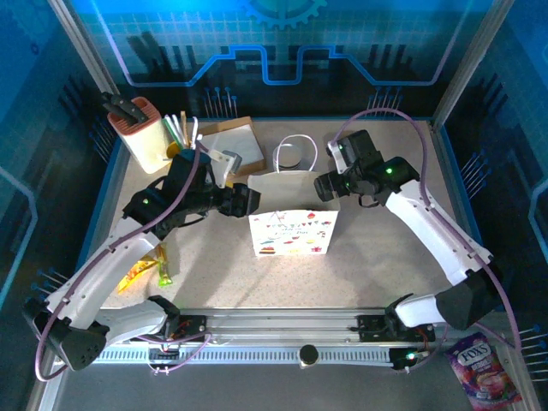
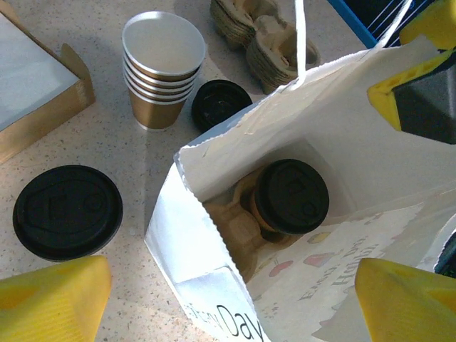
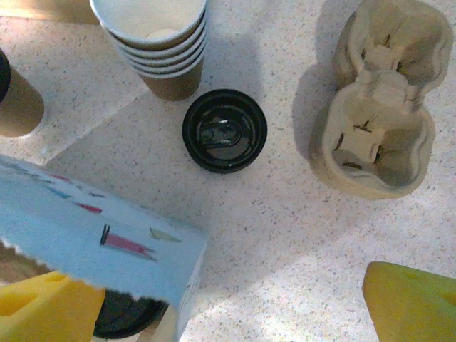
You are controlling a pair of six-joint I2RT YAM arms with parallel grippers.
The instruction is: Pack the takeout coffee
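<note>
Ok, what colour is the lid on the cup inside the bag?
Black. The lid shows best in the left wrist view.

We see blue cast on walls (image 1: 51, 86) in top view; desk (image 1: 214, 257) evenly lit. Wrist views brighter, warmer. Soft shadows beside bag (image 2: 335, 121) and carrier (image 3: 377, 107). Yellow jaws at frame edges blurred; rest looks sharp to us.

Inside the white printed paper bag (image 2: 178, 235), the tan paper cup with a round black lid (image 2: 292, 196) shows little beyond its lid, its beige moulded-pulp carrier (image 2: 229, 222) mostly hidden. Another tan cup (image 3: 18, 107) is cropped at the right wrist view's left edge.
</note>
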